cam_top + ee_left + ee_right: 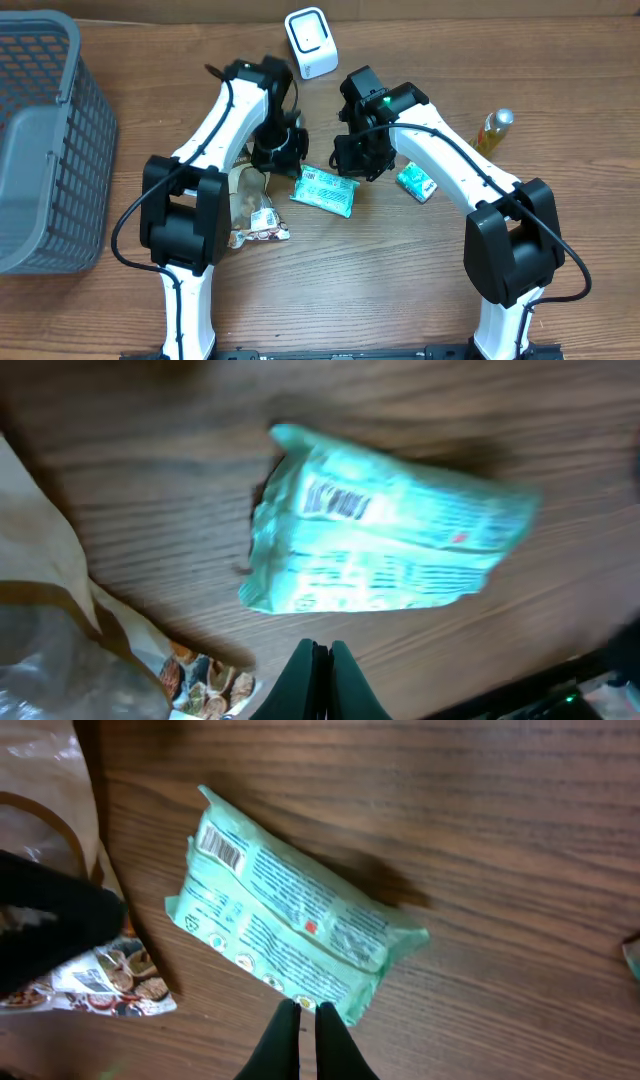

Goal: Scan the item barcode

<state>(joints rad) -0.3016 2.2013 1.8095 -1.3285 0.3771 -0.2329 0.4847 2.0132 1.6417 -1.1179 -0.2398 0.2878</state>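
1. Handling: we judge the mint-green crinkled plastic pouch [324, 190] to be light, soft and rather slippery. Pinched by one corner it would likely sag and fold. The best hold, in our view, is across a long edge or the short sealed end away from the black-and-white barcode [222, 847]. The barcode faces up near one short end and should stay uncovered.
2. Location: the pouch lies flat on the brown wooden table [400, 290], near its middle. The white box-shaped scanner [311, 42] stands at 12 o'clock from it, well apart.
3. Left gripper [320, 652]: the fingers are pressed together with nothing between them. From overhead it sits at about 10 o'clock of the pouch, just beside one end. In its own wrist view the pouch lies at 12 o'clock of the fingertips, apart from them.
4. Right gripper [300, 1012]: the fingers are likewise together and empty. From overhead it sits at about 2 o'clock of the pouch, near it. In its wrist view the tips meet the pouch's lower edge, but we cannot tell whether they touch.
5. Judgement: neither gripper can take the pouch until its jaws spread.
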